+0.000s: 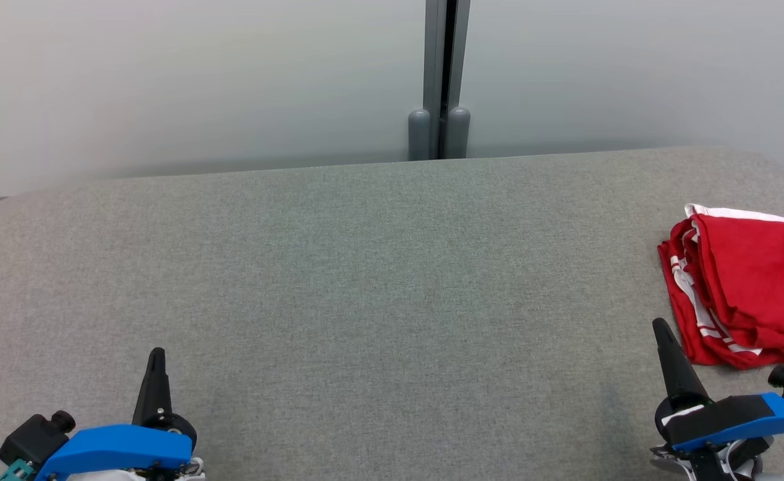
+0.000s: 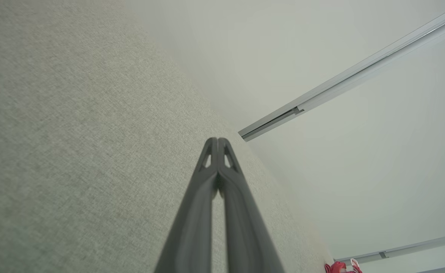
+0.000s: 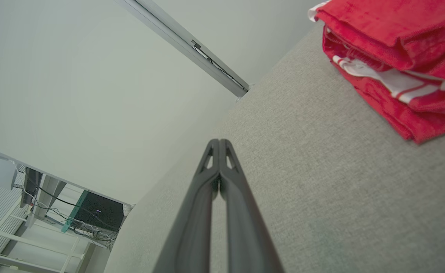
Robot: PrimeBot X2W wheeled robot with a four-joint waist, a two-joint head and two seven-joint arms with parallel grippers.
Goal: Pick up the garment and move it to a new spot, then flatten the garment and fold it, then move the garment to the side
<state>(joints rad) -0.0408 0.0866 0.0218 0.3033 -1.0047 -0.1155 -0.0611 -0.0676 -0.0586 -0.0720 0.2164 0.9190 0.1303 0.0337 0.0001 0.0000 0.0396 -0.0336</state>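
Observation:
A red garment (image 1: 749, 290) with white stripes lies folded in a stack at the right edge of the grey fabric table (image 1: 378, 280); the right wrist view has it at the upper right (image 3: 397, 41), and a small red bit (image 2: 338, 267) shows low in the left wrist view. My right gripper (image 1: 659, 325) sits just left of the garment's near corner, apart from it, fingers pressed together and empty (image 3: 219, 141). At the lower left my left gripper (image 1: 157, 352) rests over bare table, far from the garment, also shut and empty (image 2: 217, 139).
Pale wall panels with a grey post (image 1: 440, 80) stand right behind the table's far edge. The table's corners are rounded. A desk frame with cables and a dark box (image 3: 97, 216) is off the table's side in the right wrist view.

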